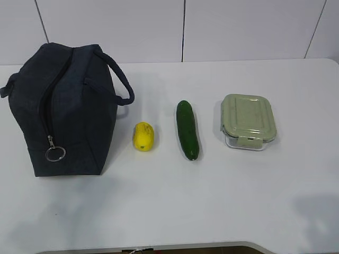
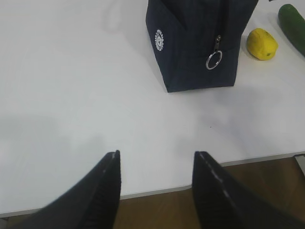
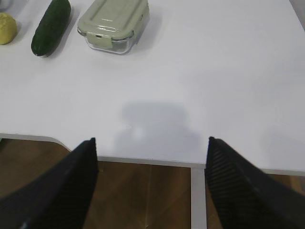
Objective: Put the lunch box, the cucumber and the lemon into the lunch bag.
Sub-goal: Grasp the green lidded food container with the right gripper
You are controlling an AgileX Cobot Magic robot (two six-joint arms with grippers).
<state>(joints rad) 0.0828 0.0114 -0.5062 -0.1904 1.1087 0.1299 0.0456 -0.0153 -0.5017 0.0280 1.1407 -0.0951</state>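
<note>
Lunch bag [image 1: 66,114], a large dark navy fabric one with loop handles and a metal ring pull, stands zipped at the table's far left, straight ahead of the left gripper [image 2: 156,164], whose jaws are spread and empty over the near edge. To its right, the pale green-lidded clear glass lunch box [image 1: 247,121] sits ahead and left of the widely spread, empty right gripper [image 3: 151,152]. Between them lies the dark green cucumber [image 1: 187,129], long axis near-to-far, then the small yellow lemon [image 1: 143,136] just beside the bag (likely the left arm's reach).

One lunch bag [image 1: 63,111], one lemon [image 1: 143,136], one cucumber [image 1: 187,129], one lunch box [image 1: 248,120] (lid on).
</note>
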